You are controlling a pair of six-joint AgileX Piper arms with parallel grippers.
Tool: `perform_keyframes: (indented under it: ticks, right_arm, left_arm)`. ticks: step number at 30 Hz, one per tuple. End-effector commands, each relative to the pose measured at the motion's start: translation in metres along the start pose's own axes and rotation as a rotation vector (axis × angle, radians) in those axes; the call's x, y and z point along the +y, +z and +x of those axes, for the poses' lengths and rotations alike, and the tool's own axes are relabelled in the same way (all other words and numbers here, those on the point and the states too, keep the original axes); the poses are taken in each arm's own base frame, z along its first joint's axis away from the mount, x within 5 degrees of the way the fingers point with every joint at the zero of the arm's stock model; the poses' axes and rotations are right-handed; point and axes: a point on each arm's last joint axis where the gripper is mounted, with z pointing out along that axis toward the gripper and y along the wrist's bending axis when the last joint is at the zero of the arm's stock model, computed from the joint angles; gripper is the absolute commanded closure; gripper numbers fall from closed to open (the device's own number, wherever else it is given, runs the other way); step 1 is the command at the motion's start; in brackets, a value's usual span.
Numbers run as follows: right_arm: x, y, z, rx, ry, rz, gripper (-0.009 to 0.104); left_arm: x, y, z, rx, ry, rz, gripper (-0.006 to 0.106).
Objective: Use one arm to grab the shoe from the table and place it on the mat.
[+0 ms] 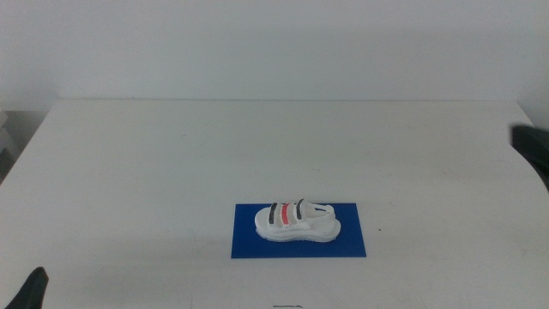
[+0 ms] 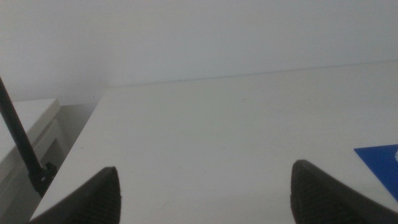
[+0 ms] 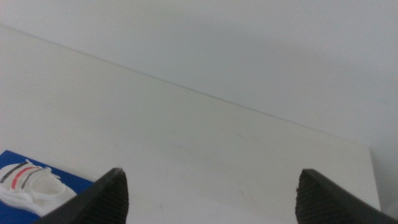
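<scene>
The white shoe [image 1: 295, 221] with black and red straps lies on its sole on the blue mat [image 1: 299, 230], near the front middle of the white table [image 1: 171, 163]. No gripper touches it. My left gripper [image 2: 205, 193] is open and empty, low at the table's front left corner; only its tip [image 1: 30, 292] shows in the middle view. My right gripper [image 3: 211, 196] is open and empty, off to the right, with a dark part [image 1: 533, 146] at the picture's right edge. The right wrist view shows the shoe [image 3: 31, 186] on the mat [image 3: 71, 180].
A corner of the mat [image 2: 380, 163] shows in the left wrist view. A black pole [image 2: 22, 140] and a white cabinet [image 2: 25, 134] stand beyond the table's left edge. A plain white wall rises behind the table.
</scene>
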Motion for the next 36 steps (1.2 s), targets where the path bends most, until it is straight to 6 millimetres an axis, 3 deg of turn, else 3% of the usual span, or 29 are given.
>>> perform_keyframes:
  ticks: [1,11,23,36]
  right_arm:
    - [-0.005,-0.019,0.002,-0.122,0.016,0.067,0.001]
    - [0.010,-0.060,0.068,-0.259,0.028,0.087,0.001]
    - [0.024,-0.076,0.135,-0.372,0.059,0.094,0.001]
    - [0.031,-0.056,0.174,-0.251,0.060,0.074,0.001]
  left_arm:
    - [0.000,-0.002,-0.010,-0.105,-0.023,-0.001,0.007]
    - [0.000,-0.002,-0.010,-0.105,-0.023,-0.001,0.007]
    - [0.000,-0.002,-0.010,-0.105,-0.023,-0.001,0.007]
    - [0.000,-0.001,-0.009,-0.098,-0.023,-0.001,0.007]
